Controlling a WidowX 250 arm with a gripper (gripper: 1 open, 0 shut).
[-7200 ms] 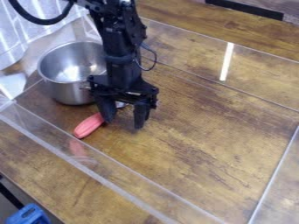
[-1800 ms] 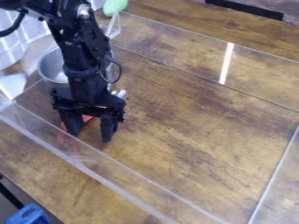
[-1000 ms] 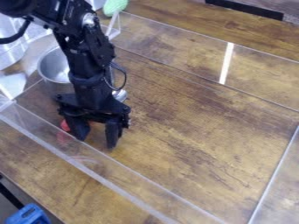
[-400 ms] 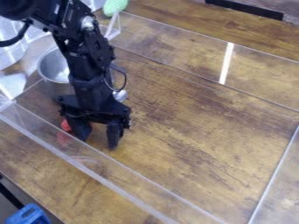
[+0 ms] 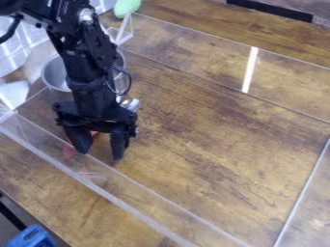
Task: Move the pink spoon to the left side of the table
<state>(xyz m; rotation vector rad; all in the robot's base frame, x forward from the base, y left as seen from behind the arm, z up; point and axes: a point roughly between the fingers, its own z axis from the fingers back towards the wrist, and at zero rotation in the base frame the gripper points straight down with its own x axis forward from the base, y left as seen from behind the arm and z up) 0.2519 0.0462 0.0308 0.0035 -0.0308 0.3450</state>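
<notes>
My gripper [image 5: 98, 147] points straight down at the left part of the dark wood-grain table [image 5: 219, 116], its black fingers [image 5: 118, 145] spread apart and close to the tabletop. Only a small sliver of the pink spoon [image 5: 68, 148] shows, between the two fingers, just inside the left one; the rest is hidden behind the gripper. I cannot tell whether the fingers touch it. The jaws look open.
A round steel pot [image 5: 57, 75] stands right behind the arm at the far left. A clear acrylic wall [image 5: 154, 207] runs along the front edge. A green object [image 5: 125, 6] sits at the back, a white cloth [image 5: 12, 93] at the left.
The gripper has shifted a little left and toward the front wall. Less of the pink spoon shows beside the left finger than a moment ago.
</notes>
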